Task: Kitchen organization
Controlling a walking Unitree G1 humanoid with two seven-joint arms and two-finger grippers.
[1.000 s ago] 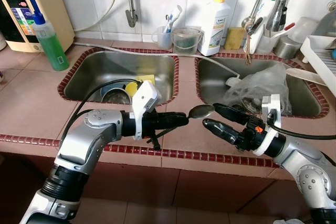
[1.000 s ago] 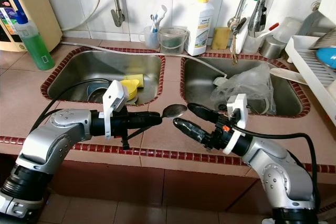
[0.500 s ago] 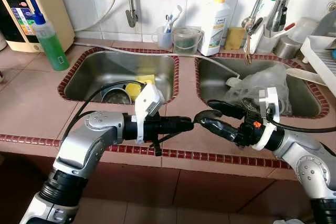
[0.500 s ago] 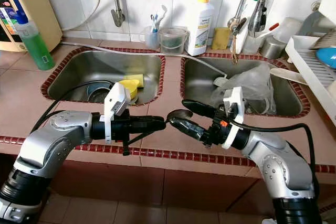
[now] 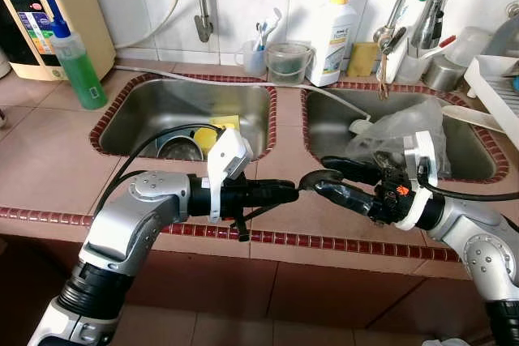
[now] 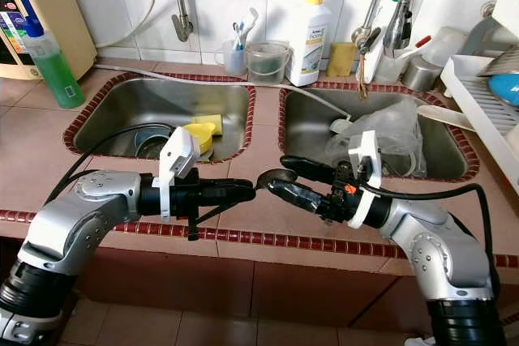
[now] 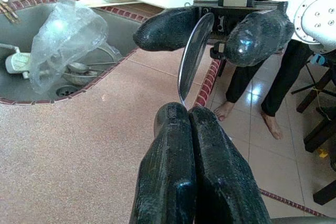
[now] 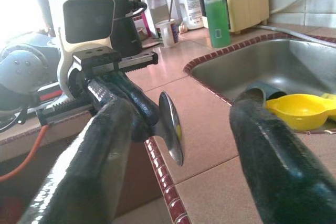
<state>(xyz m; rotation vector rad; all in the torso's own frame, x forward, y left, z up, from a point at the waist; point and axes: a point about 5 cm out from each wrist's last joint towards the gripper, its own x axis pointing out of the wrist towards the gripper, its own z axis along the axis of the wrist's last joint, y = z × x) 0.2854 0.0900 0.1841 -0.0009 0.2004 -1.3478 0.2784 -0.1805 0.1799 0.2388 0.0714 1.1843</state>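
Two grippers met over the counter. Head view: left gripper [image 5: 288, 191] pinched shut on the spoon [image 5: 312, 178], bowl lying between the spread fingers of the right gripper [image 5: 328, 177], untouched. Left wrist view: spoon [image 7: 193, 56] edge-on between the right's fingers [image 7: 170, 29]. Right wrist view: spoon [image 8: 170, 129] nearer one finger. Risk: early release or an off-centre closure could drop it onto the tiles.
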